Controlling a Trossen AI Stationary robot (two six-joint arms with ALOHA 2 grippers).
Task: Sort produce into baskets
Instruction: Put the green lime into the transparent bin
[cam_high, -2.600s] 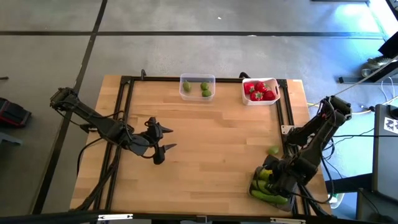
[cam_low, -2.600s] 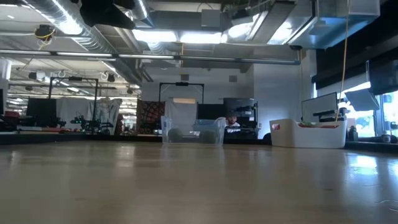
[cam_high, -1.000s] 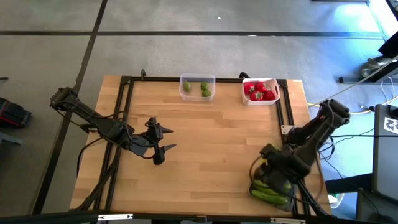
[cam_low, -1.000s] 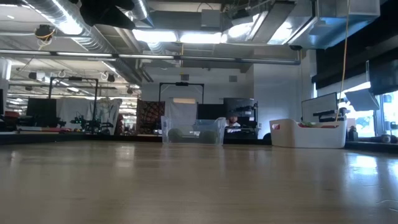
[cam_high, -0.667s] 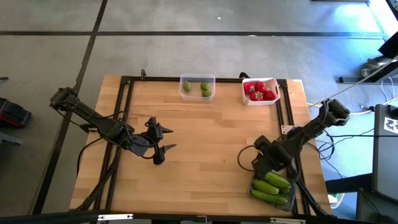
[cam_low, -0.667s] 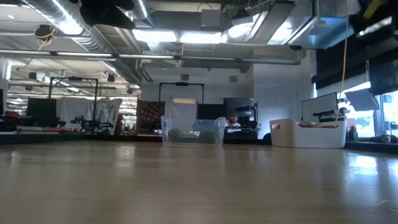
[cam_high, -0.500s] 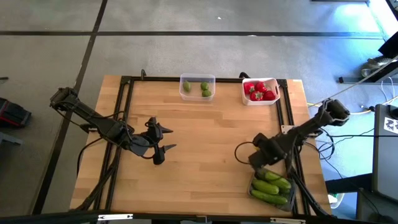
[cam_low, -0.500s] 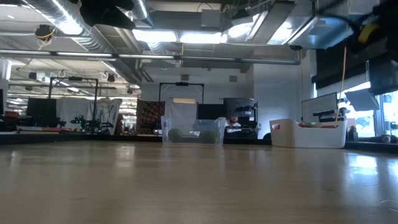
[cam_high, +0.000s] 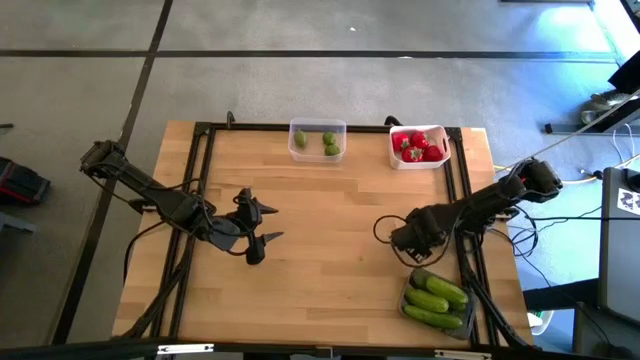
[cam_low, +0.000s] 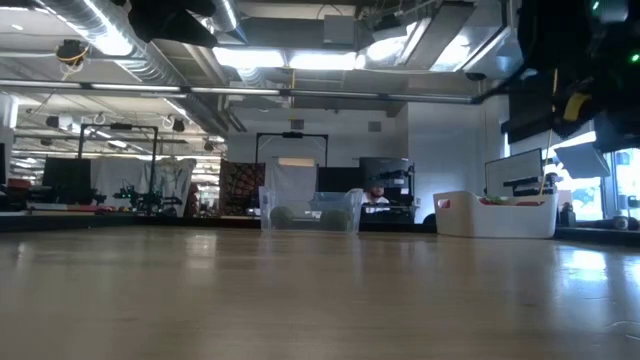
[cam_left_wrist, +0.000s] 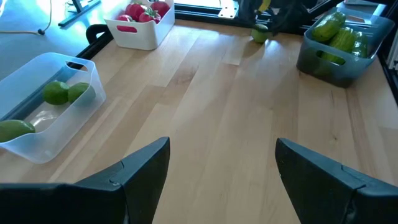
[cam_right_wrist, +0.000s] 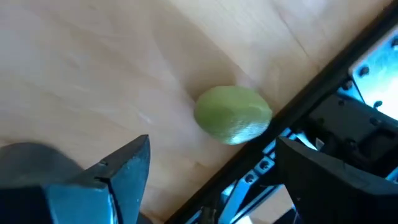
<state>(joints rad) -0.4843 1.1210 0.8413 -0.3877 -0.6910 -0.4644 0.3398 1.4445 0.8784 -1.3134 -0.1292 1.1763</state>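
Observation:
One small round green fruit lies loose on the wood beside the black frame rail, also seen far off in the left wrist view. My right gripper hangs open just above it, at the table's right, touching nothing. The dark grey basket at the near right holds green cucumbers. At the far edge a clear basket holds green fruits. Next to it, a white basket holds red pieces. My left gripper waits open at the left.
Black frame rails run along the table's right, left and far sides. The loose fruit lies against the right rail. Bare wood stretches between the two grippers. The right arm shows at the top right of the low view.
My right gripper has come down from over the dark grey basket and moved toward the table's far edge and a little left. It now hangs above the loose green fruit. The cucumbers in the basket, covered by the arm before, lie in plain sight.

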